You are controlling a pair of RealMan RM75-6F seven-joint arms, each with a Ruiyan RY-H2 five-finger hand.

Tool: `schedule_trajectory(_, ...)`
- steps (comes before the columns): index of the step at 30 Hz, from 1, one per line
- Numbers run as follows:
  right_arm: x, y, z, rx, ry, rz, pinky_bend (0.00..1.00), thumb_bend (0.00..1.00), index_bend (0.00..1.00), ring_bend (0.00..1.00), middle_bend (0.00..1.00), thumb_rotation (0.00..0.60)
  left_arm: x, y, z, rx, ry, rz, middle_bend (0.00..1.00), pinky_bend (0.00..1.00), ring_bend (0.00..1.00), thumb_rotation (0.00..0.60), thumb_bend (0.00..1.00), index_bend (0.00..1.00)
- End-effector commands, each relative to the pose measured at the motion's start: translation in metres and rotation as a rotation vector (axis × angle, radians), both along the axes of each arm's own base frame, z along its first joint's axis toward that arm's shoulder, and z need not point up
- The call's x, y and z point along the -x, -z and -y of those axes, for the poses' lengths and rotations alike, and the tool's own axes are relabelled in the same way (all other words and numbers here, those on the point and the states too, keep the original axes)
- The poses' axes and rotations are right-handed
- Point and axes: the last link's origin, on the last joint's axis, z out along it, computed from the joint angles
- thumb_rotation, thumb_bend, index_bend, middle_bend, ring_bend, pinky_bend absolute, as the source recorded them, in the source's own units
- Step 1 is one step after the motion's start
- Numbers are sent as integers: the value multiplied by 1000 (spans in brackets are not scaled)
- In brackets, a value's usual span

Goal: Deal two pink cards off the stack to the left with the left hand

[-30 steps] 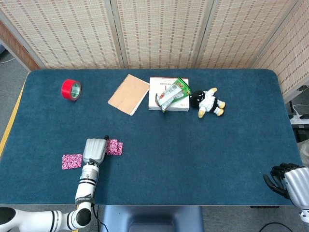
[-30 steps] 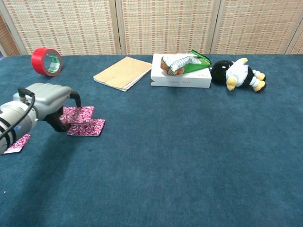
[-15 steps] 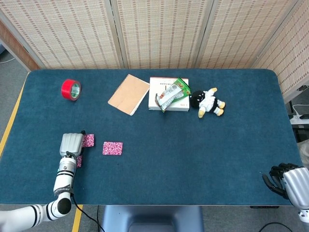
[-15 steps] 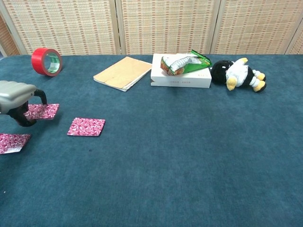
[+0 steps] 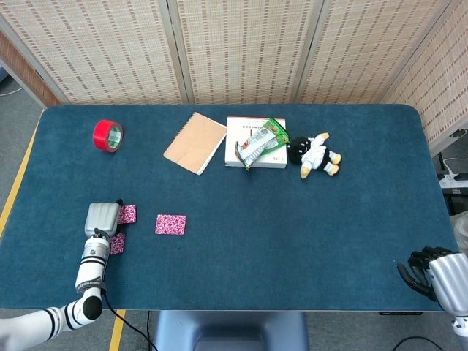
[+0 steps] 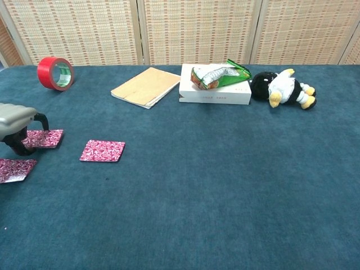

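The pink patterned stack [image 5: 170, 224] [image 6: 102, 151] lies on the blue table, left of centre. My left hand [image 5: 102, 218] [image 6: 14, 117] is to its left and pinches one pink card [image 5: 128, 213] [image 6: 45, 138] between thumb and fingers, low over the table. Another pink card [image 5: 117, 243] [image 6: 14, 169] lies flat just in front of that hand, partly hidden by the wrist in the head view. My right hand [image 5: 430, 270] rests at the table's near right corner with its fingers curled in and nothing in them.
Along the back of the table stand a red tape roll [image 5: 107, 135], a brown notebook [image 5: 195, 142], a white box [image 5: 255, 151] with a green packet [image 5: 261, 140] on it, and a black-and-white plush toy [image 5: 314, 155]. The table's left edge [image 5: 22, 183] is close to my left hand.
My left hand has drawn a pink card off the stack and carried it left, close to the card lying there. In the last half second it shifted only slightly further left. The right hand has not moved.
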Motion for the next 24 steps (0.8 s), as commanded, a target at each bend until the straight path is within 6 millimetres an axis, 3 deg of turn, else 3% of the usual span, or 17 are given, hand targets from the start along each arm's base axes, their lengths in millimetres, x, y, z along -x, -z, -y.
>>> schedule_trajectory(1, 0, 0, 0, 0, 0, 0, 778, 304, 988, 731, 829, 600, -2, 1, 1, 1, 3, -2, 1000, 1000, 1000, 600, 366, 355)
schedule_trajectory(24, 0, 1, 0, -13, 0, -4, 778, 304, 988, 731, 829, 600, -5, 4, 7, -14, 25, -51, 1000, 1000, 1000, 600, 358, 259)
